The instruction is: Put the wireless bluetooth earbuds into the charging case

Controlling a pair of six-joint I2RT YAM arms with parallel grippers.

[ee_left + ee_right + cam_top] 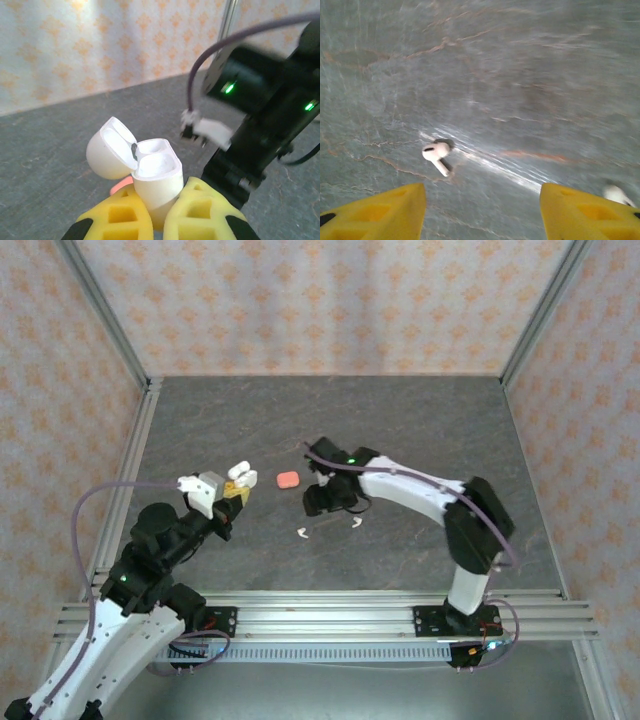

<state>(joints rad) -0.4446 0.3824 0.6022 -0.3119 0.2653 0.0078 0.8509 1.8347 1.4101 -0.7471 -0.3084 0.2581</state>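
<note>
what i can't make out

the white case [152,172] has its base buried between my left fingers [116,220], which the bottom edge cuts off; a coral patch [119,187] behind it is mostly covered. by my right finger [585,212], a white earbud [616,194] is half hidden and smeared. from above, the earbuds on the table [301,533] are mere specks.

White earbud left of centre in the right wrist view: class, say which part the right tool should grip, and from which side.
Probably the rounded head of the earbud, from straight above: it lies flat on the table, and the head is bulkier than the thin stem. The open right tool would close across it.
</note>
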